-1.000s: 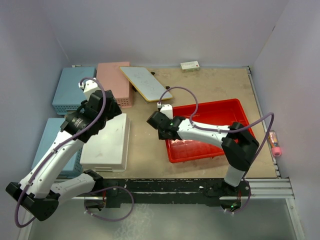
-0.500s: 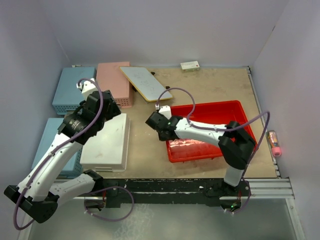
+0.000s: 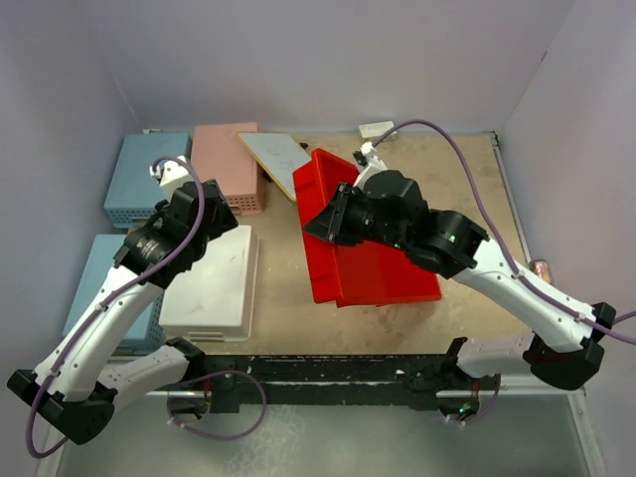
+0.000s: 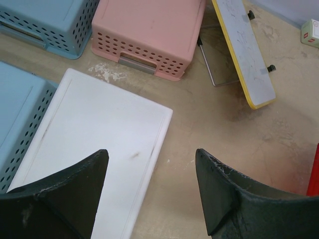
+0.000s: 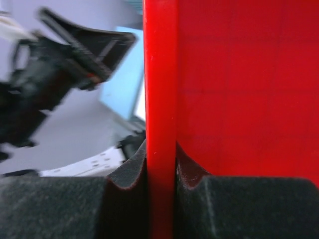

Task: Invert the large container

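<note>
While the left gripper [image 4: 150,152] hangs with its jaws spread and nothing between them, the white basket [image 4: 94,149] lies upside down below it at the left of the table [image 3: 283,318], beside two light-blue baskets [image 3: 144,177]. Behind these sits the pink basket [image 3: 231,164], with a yellow-edged whiteboard [image 3: 276,159] propped just to its right. Right of centre, the large container [image 3: 373,268] stands steeply tipped, its left rim lifted above the table and near the whiteboard. The right gripper [image 5: 160,164] is clamped on that raised rim, one pad against each face of the red wall. A small box [image 3: 376,128] lies at the rear edge.
</note>
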`<state>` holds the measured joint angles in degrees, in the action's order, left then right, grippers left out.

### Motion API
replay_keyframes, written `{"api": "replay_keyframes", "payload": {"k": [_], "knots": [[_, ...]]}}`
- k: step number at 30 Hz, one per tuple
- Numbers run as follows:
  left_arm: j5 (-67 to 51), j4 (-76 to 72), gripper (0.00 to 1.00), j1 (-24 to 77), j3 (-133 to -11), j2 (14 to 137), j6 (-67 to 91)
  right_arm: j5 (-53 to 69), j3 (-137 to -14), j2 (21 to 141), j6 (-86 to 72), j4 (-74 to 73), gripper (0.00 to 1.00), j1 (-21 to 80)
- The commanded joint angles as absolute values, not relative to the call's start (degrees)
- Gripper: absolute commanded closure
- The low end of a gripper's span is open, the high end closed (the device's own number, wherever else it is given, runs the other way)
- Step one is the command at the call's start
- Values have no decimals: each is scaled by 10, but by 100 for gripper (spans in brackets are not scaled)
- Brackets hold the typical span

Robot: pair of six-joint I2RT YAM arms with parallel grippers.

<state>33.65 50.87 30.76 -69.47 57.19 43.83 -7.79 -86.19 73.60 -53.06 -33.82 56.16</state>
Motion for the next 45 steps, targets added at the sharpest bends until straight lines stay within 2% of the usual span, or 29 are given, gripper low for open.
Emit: {"api": "replay_keyframes", "payload": {"k": [1,14,20,24,31,37,41,45], "knots": [[373,518,32,304,-715,564,429,17,-869,722,-609,-210,100,559],[407,564,32,287,-766,585,457,138,-842,759,-737,21,100,557],[339,534,32,207,-770,594,441,156,-828,758,-773,89,100,551],[294,518,32,156,-774,604,436,167,-782,738,-832,156,100,529],[283,500,32,152,-778,614,436,205,-657,674,-991,271,100,458],[271,486,32,152,-776,625,436,235,-608,639,-1083,288,100,408],[263,479,32,152,-771,628,435,259,-574,619,-1102,249,100,387],[262,477,32,152,-768,628,430,279,-481,566,-1125,237,100,338]]}}
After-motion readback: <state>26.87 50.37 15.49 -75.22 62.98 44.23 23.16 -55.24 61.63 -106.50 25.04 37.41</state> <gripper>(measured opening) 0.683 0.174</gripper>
